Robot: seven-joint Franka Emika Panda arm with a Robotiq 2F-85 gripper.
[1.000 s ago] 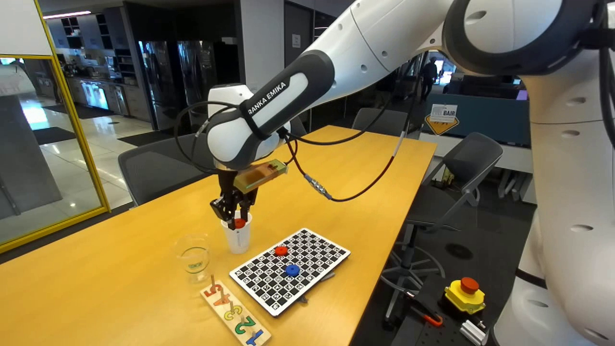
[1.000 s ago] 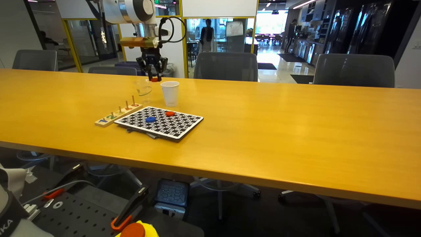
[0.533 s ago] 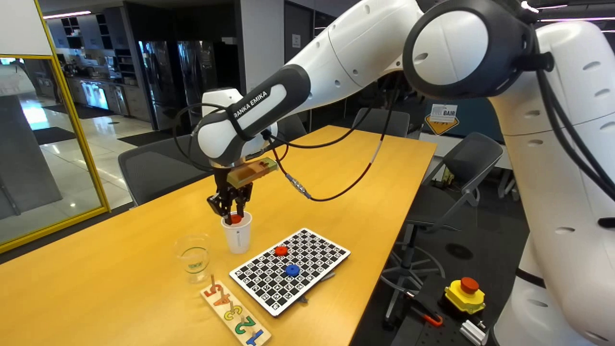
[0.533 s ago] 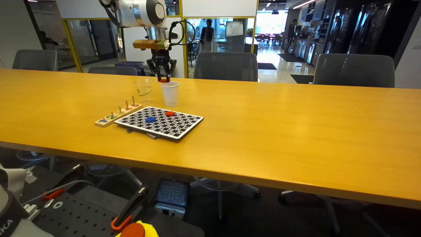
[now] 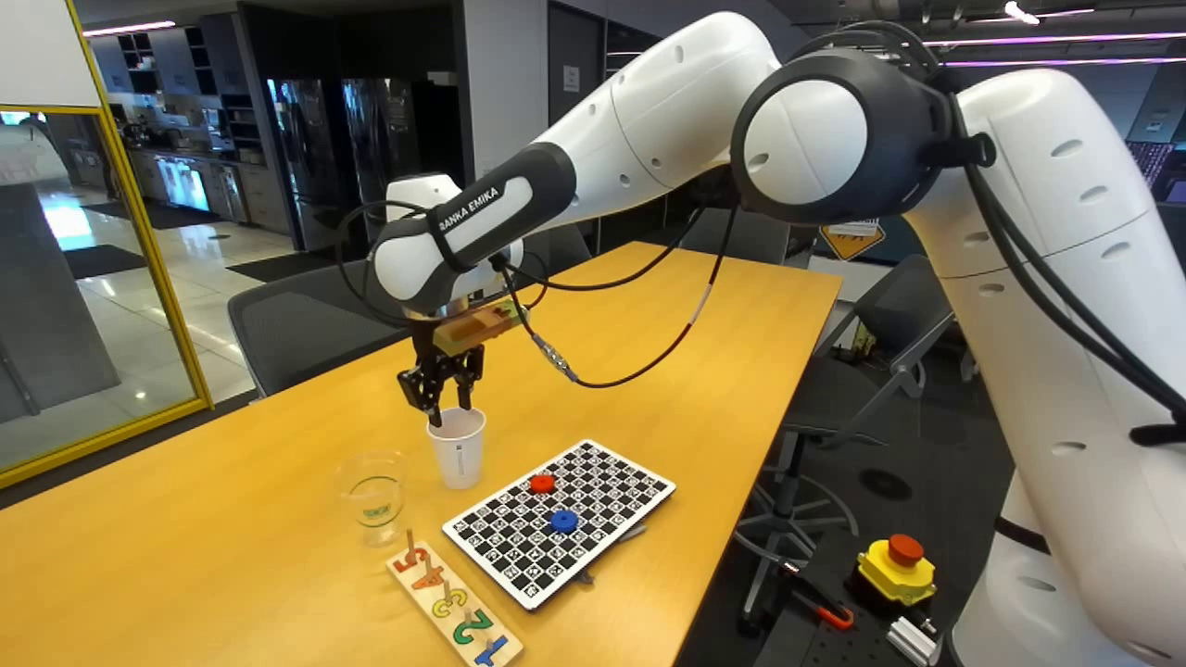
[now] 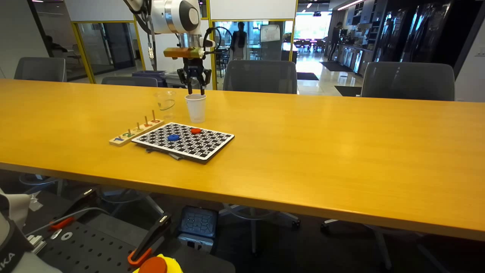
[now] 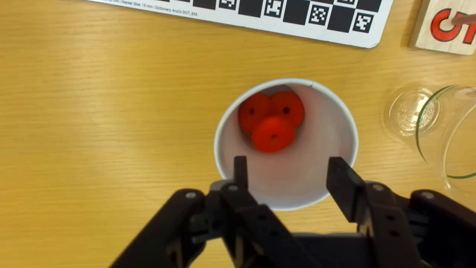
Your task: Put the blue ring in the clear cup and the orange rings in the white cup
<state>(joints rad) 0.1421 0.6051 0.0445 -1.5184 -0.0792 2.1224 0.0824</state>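
Upright on the table stands the white cup [image 5: 459, 463], and just over its mouth my gripper [image 7: 288, 163] hangs open, nothing between the fingertips. Looking down in the wrist view, I see three orange rings [image 7: 273, 134] inside the white cup [image 7: 329, 123], one lying over the other two. Another orange ring [image 5: 542, 484] rests on the checkerboard [image 6: 204, 146], with the blue ring [image 5: 563, 521] near it; the wrist view shows neither of those. The clear cup [image 5: 375, 496] stands beside the white one, and no ring shows in it.
A wooden peg board with numbers [image 5: 454, 607] lies alongside the checkerboard, close to the clear cup. Dark clip-like parts [image 6: 174, 156] stick out from under the checkerboard. Chairs [image 6: 259, 76] line the table's far side.
The gripper has moved across to above the white cup and its fingers have parted. The orange ring it held has left the fingers. The cups and checkerboard have stayed put.
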